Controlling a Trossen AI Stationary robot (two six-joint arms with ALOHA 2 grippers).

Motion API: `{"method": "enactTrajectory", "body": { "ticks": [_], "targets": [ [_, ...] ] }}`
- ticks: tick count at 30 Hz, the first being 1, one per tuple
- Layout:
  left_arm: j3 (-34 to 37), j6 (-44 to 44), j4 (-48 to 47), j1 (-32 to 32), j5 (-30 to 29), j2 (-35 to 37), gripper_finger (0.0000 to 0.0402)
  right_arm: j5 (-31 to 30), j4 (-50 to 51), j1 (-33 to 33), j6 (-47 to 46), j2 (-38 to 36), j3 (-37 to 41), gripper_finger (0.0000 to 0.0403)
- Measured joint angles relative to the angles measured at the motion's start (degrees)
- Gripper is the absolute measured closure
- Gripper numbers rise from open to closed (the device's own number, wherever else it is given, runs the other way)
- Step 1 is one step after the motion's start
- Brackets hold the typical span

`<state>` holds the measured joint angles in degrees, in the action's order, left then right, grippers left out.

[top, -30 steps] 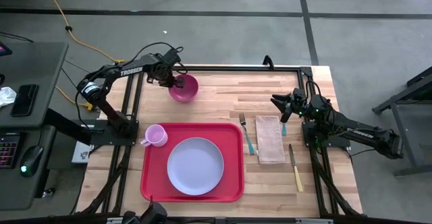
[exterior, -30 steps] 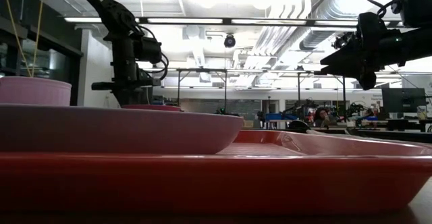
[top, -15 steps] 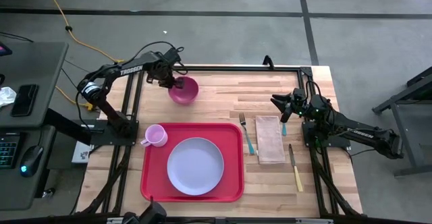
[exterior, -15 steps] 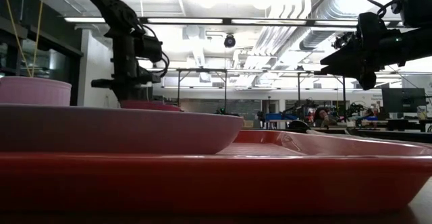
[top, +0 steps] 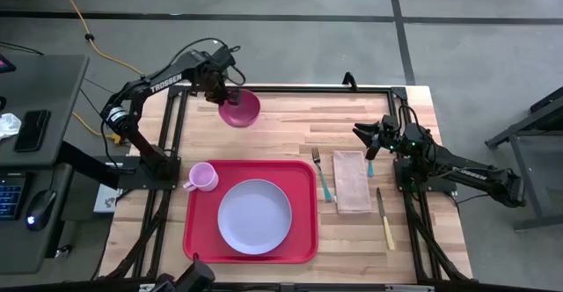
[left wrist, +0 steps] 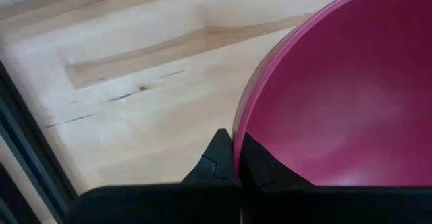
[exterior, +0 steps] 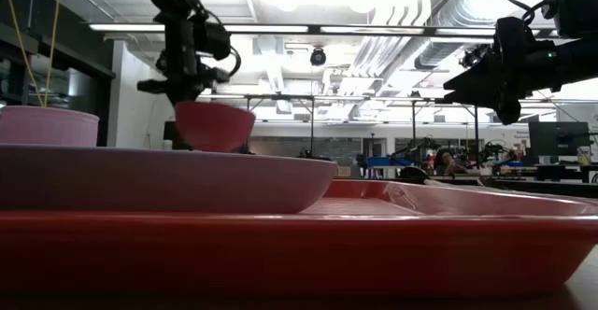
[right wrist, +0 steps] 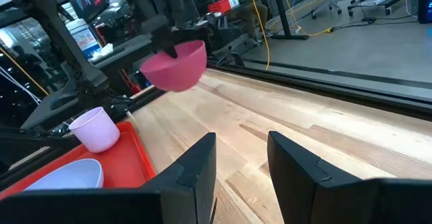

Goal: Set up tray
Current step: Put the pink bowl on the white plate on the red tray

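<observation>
While the left claw (top: 225, 96) is clamped on the bowl (top: 239, 109) rim, lifted clear of the table (top: 290, 125) beyond the tray (top: 303, 239), and the right claw (top: 363, 135) hangs apart beside it, the tray looks stiff, light, best gripped at its rim.

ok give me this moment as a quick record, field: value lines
left gripper: shut on the rim of the pink bowl, bowl lifted off the table
right gripper: open, holding nothing, raised over the table's right side
tray: red, flat on the table
on tray: plate in the middle, pink cup at the tray's left far corner
beside tray: fork, napkin, knife, all on the wood to its right
bowl contents: empty in the left wrist view
</observation>
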<state>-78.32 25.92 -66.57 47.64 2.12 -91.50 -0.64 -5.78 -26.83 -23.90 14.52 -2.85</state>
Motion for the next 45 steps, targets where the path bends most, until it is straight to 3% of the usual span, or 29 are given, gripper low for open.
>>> {"method": "enactTrajectory", "body": {
  "ticks": [10, 16, 34, 45],
  "targets": [
    [-16.4, -1.2, -11.1, 0.0, 0.1, 0.1, 0.0385, 0.0, 0.0, 0.0, -0.1, 0.0, 0.0, 0.0291],
    [-22.3, -1.2, -14.9, 0.0, 0.1, 0.1, 0.0385, 0.0, 0.0, 0.0, -0.1, 0.0, 0.0, 0.0291],
    [-23.2, -0.2, -18.0, -0.4, 1.2, 0.1, 0.0385, 0.2, 0.0, 0.0, -0.1, 0.0, 0.0, 0.0291],
    [-23.2, 3.2, -17.8, -9.3, 1.4, 0.1, 0.0385, 0.5, 0.5, 0.0, -0.1, 0.0, 0.0, 0.0291]
  ]
}}
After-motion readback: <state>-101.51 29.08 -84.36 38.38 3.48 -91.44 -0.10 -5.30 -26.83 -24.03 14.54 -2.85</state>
